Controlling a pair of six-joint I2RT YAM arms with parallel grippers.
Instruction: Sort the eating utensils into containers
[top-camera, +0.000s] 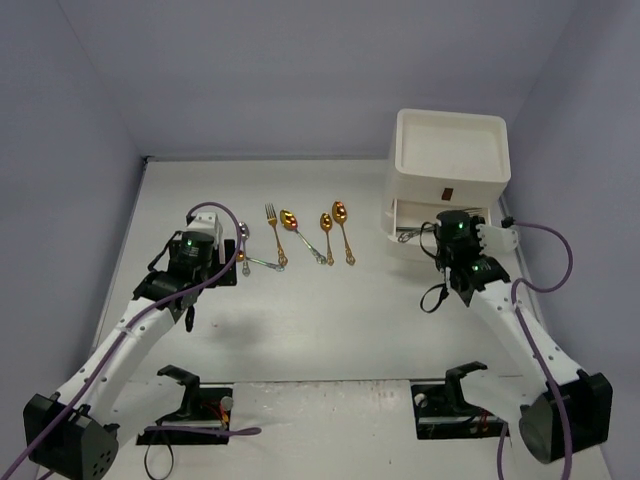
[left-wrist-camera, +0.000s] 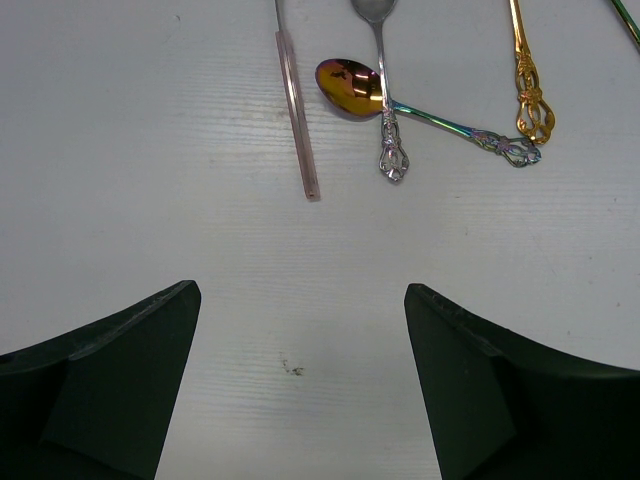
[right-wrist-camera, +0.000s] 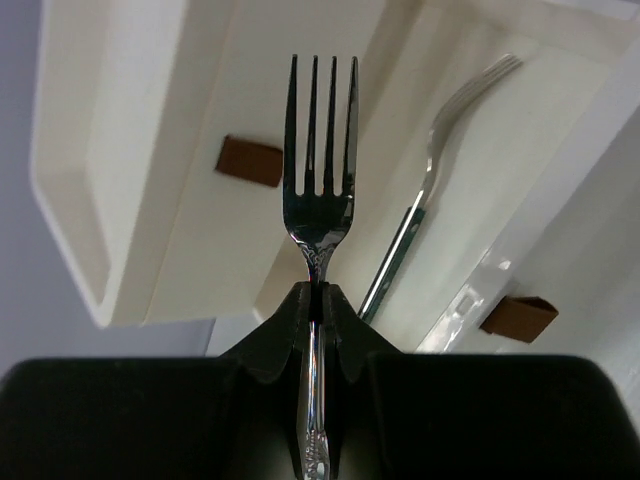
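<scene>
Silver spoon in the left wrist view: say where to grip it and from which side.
Probably its ornate handle end, from straight above, jaws astride the handle: the silver spoon lies flat, and that end sticks out clear past the rainbow spoon it crosses.

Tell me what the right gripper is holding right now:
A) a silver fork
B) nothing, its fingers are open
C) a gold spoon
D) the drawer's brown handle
A: in the right wrist view the right gripper is shut on the handle of a silver fork, tines pointing away from it, in front of the open drawer where another fork already lies.
</scene>
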